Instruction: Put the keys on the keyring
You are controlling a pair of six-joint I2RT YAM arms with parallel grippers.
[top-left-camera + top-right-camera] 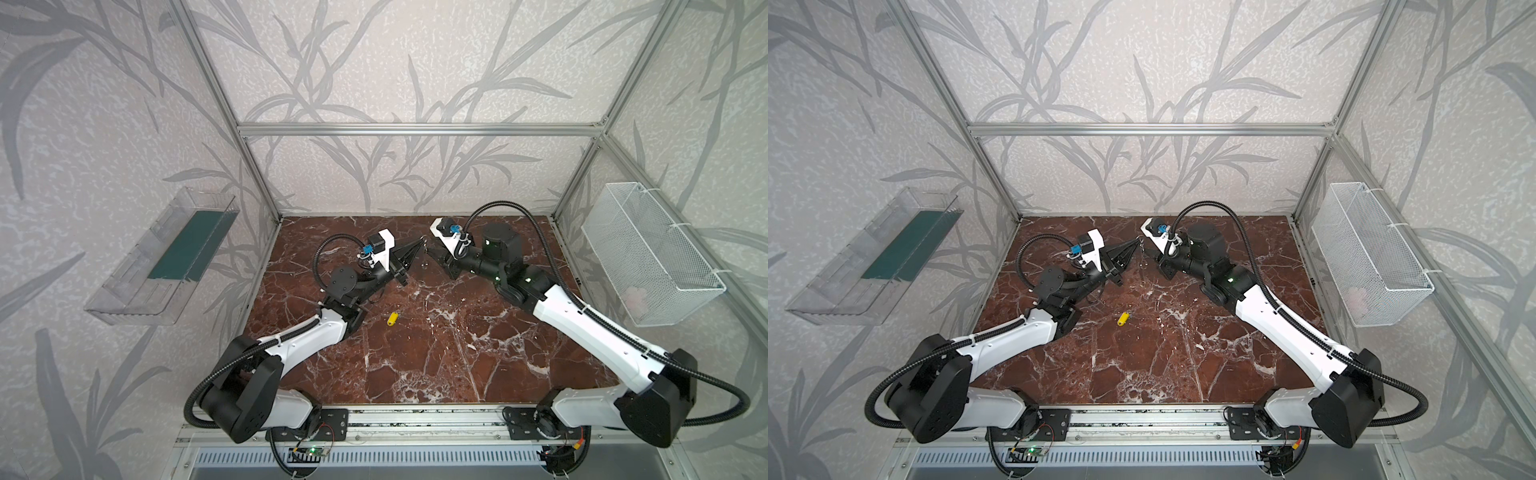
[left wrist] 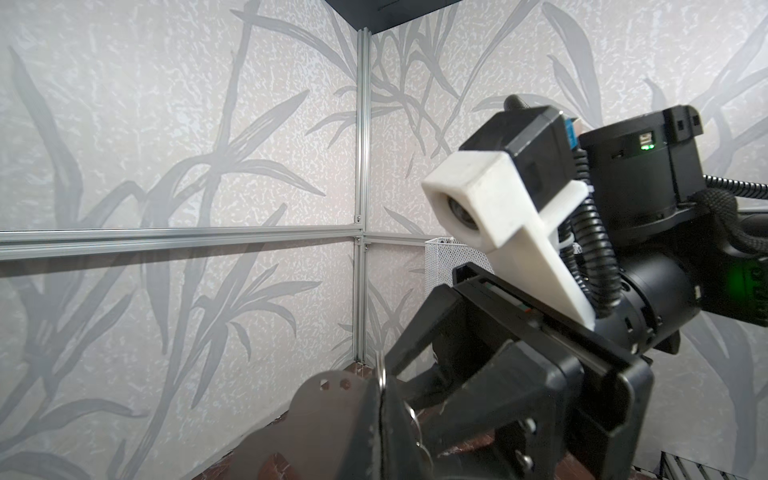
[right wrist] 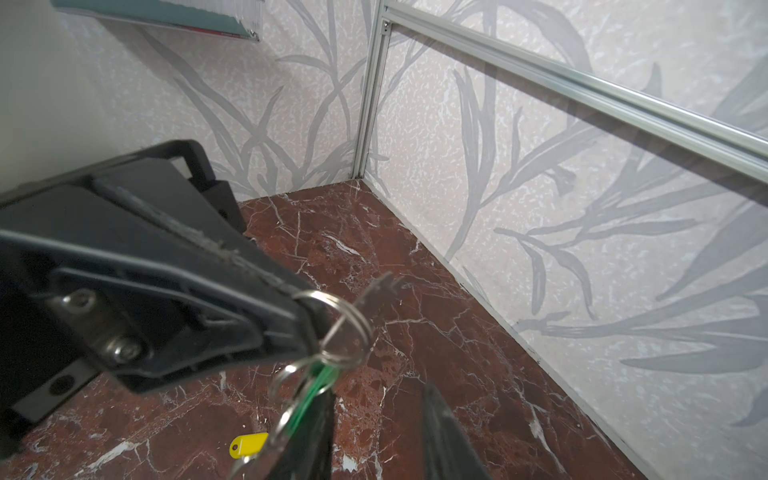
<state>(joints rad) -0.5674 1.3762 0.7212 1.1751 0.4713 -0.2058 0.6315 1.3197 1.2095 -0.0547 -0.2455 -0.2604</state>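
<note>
My left gripper (image 1: 420, 241) is shut on the keyring (image 3: 348, 321), a metal split ring held above the marble table (image 1: 457, 353). In the left wrist view the ring's edge (image 2: 380, 372) sticks out between the closed fingertips (image 2: 368, 395). The green key (image 3: 316, 384) hangs edge-on from a smaller ring linked to the keyring. My right gripper (image 3: 378, 392) stands open just below. One of its fingers (image 3: 318, 432) lies against the green key, and the gap between the fingers holds nothing. The yellow key (image 1: 392, 318) lies flat on the table in both top views (image 1: 1123, 319).
The back wall and its aluminium frame posts (image 3: 368, 104) are well behind both grippers. A white wire basket (image 1: 652, 253) hangs on the right wall. A clear plastic tray (image 1: 162, 257) hangs on the left wall.
</note>
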